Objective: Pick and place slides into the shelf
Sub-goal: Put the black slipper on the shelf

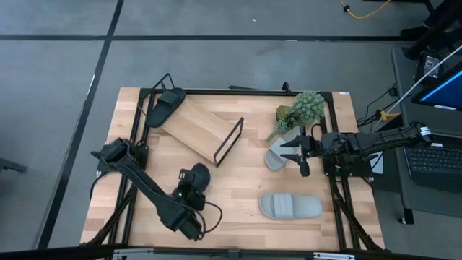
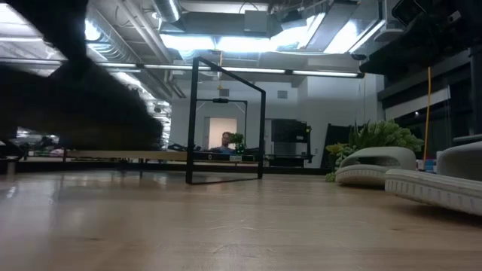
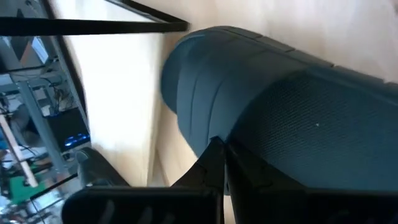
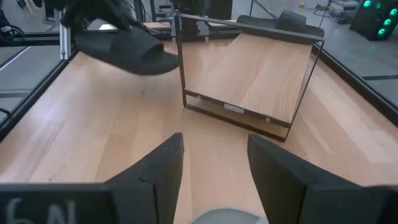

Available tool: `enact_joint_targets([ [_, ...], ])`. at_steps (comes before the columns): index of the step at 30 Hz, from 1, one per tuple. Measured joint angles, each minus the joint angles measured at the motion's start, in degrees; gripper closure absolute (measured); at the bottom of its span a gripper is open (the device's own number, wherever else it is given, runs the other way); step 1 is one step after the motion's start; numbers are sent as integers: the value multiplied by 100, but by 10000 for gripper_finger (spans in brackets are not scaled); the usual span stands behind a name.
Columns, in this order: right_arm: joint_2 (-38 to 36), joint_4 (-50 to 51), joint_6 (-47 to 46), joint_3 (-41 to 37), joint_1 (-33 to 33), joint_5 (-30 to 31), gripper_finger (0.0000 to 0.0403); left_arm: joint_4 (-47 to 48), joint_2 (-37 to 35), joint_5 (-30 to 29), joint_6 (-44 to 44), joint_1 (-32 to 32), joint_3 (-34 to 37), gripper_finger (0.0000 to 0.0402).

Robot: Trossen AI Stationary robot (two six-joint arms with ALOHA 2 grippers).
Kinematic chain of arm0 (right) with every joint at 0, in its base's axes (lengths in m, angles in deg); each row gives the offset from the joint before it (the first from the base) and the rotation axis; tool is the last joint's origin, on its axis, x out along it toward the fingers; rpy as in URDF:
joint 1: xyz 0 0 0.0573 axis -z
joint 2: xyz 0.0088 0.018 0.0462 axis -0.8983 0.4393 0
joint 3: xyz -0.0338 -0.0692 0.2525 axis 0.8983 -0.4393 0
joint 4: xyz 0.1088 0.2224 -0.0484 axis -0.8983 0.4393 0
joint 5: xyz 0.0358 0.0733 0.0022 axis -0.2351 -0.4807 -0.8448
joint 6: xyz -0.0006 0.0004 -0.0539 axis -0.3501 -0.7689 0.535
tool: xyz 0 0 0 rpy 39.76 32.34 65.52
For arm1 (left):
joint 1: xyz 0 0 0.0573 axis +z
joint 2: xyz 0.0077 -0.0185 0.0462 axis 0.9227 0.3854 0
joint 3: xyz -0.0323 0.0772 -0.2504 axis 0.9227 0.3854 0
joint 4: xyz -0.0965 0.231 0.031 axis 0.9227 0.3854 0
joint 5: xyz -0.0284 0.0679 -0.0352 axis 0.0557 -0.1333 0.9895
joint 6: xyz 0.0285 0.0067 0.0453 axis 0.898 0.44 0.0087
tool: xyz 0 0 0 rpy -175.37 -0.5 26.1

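Observation:
My left gripper point(image 1: 191, 186) is shut on a black slide point(image 1: 197, 175) near the table's front, beside the shelf's near end loop point(image 1: 229, 141). The shelf point(image 1: 202, 126) lies slantwise at centre left. A second black slide point(image 1: 164, 105) lies on the shelf's far left end. My right gripper point(image 4: 214, 168) is open, its fingers well above a grey slide point(image 1: 276, 158). Another grey slide point(image 1: 290, 207) lies flat on the table near the front right. My left gripper pinches the black slide between its two fingers at one edge point(image 3: 214, 146); the gripper's own body hides which part that is. In the right wrist view the slide point(image 4: 127, 50) hangs about level and clear of the table, its free end toward the shelf.
A potted plant point(image 1: 299, 108) stands at the far right, just beyond the right gripper. Black frame rails point(image 1: 336, 188) run along the table's edges. Bare tabletop point(image 1: 238, 180) lies between the two arms. A person shows far off in the room point(image 2: 225, 140).

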Motion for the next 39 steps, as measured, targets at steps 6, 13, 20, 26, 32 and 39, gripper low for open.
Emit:
enact_joint_targets([
  [6, 0, 18, 0, 0, 1, 0, 223, 2, -629, -306, 100, 83, 0, 402],
  [13, 2, 28, 0, 0, -1, 0, 223, -3, -995, -438, 431, 382, 479, 401],
  [20, 2, 61, -20, 0, 0, 0, 223, 3, -1239, -851, 876, 738, 1217, 401],
  [26, 7, 61, -1, 0, 1, 0, 223, 0, -1599, -1074, 1166, 1199, 1670, 401],
  [32, 27, 61, 30, 0, -1, 0, 223, -48, -2076, -1537, 1505, 1624, 1928, 401],
  [39, 28, 59, 140, 0, 1, 0, 223, -545, -2454, -1726, 2465, 2271, 1958, 401],
])
